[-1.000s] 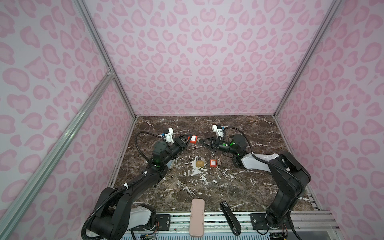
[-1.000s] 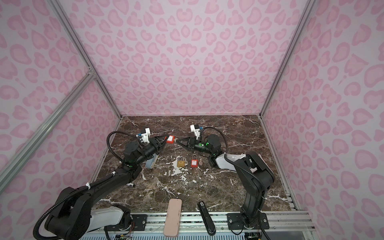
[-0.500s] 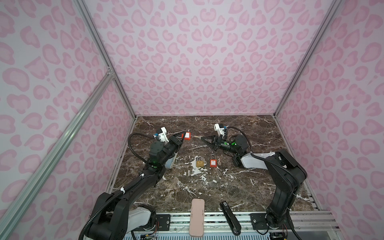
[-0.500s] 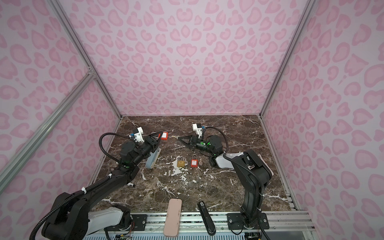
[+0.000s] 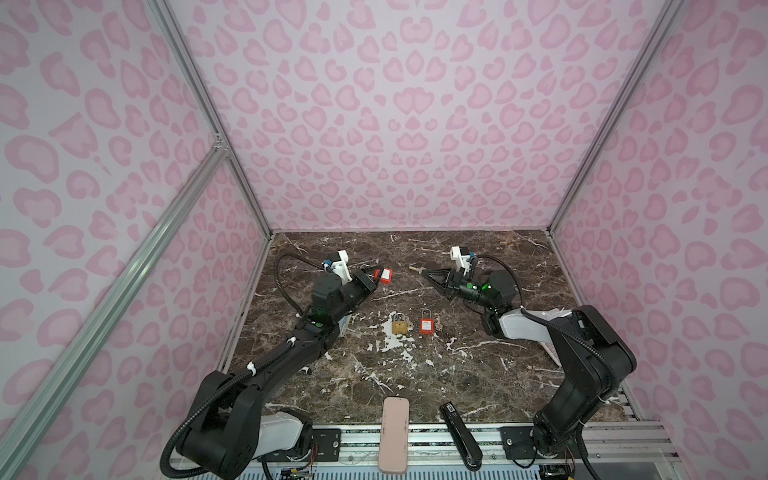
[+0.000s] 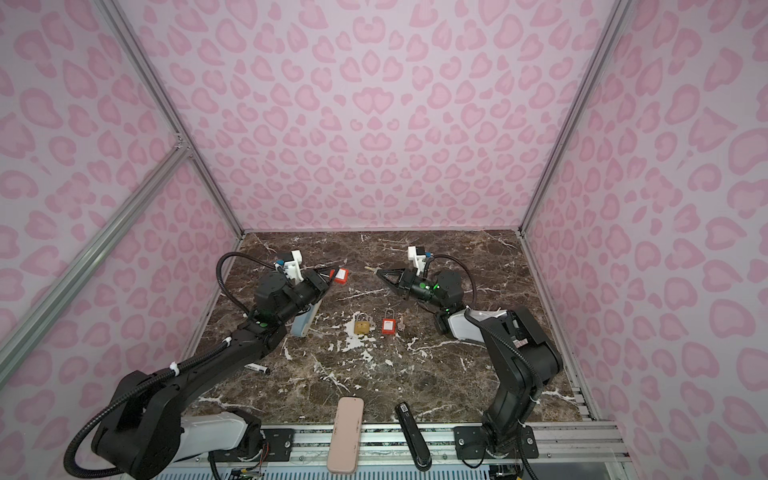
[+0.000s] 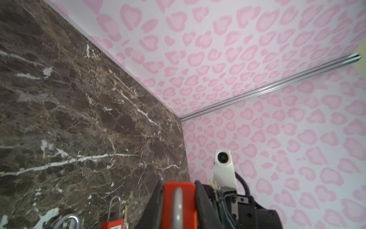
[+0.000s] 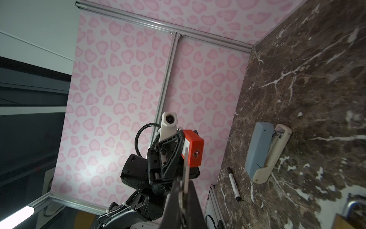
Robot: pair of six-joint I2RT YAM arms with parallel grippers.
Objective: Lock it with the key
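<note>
- A black marker point(image 6: 257, 368) lies flat on the counter point(image 5: 478, 374), far left of the brass padlock point(image 5: 400, 326) and nearer the front edge, close to the foot of the left wall.
- A blue and cream stapler point(image 6: 305, 322) lies just left of the brass padlock, partly under the left arm.
- The left gripper point(image 5: 376, 277) hangs above the counter, behind and slightly left of the brass padlock. Its fingers are clamped on the body of the held red padlock point(image 5: 385, 276), whose keyhole end faces right.
- Bare marble shows below the gap between the held red padlock and the key point(image 5: 414, 269), behind the brass padlock.
- A spare red padlock point(image 5: 426, 325) lies flat just right of the brass padlock, with a small loose key point(image 5: 438, 322) close beside it.
- The right gripper point(image 5: 426, 274) is behind and right of the brass padlock, pinched tight on the key, whose blade points left at the held red padlock without touching it.
- Well in front of the brass padlock, a pink case point(image 5: 393, 434) and a black stapler point(image 5: 461, 434) overhang the counter's front edge onto the rail.
</note>
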